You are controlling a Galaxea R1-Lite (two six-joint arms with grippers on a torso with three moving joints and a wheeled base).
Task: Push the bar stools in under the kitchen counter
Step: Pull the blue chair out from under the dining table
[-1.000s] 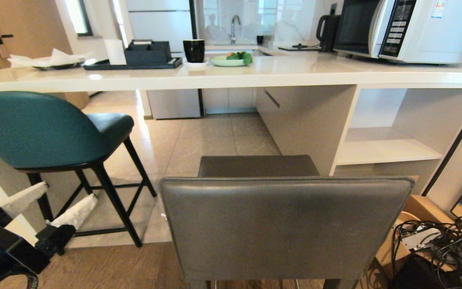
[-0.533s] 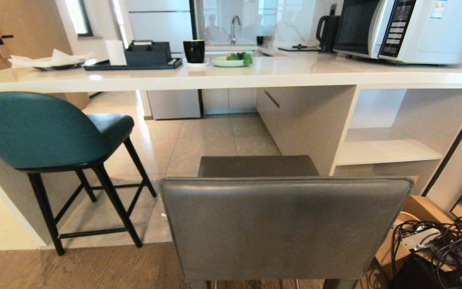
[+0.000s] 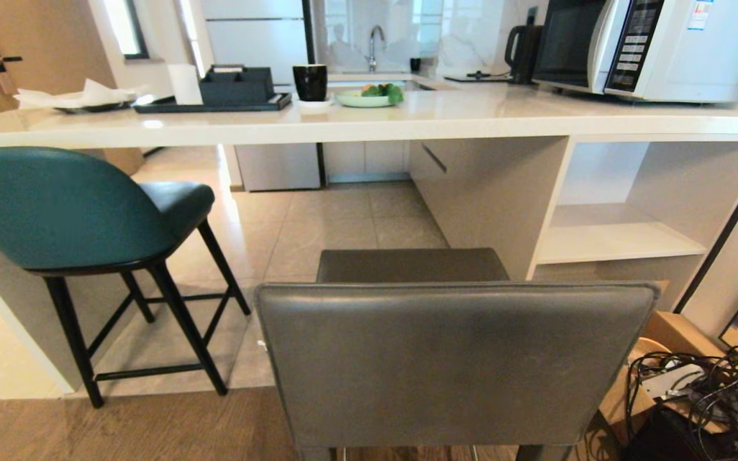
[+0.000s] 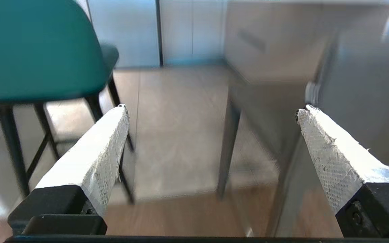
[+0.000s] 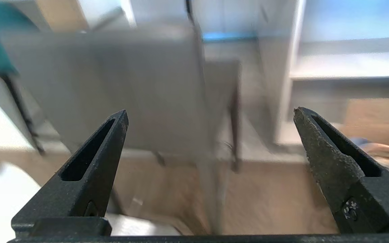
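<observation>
The teal bar stool stands at the left, its seat reaching just under the edge of the kitchen counter. The dark grey bar stool stands in the middle foreground, back towards me and away from the counter. Neither arm shows in the head view. In the left wrist view my left gripper is open and empty, low down, with the teal stool ahead to one side and a grey stool leg in front. My right gripper is open and empty, facing the blurred grey stool.
On the counter stand a microwave, a kettle, a black tray, a black cup and a green plate. An open shelf unit fills the right. A box of tangled cables lies at the lower right.
The left arm with its white-wrapped fingers, at the lower left of the head view a second ago, has dropped out of that view. Both stools stand where they were.
</observation>
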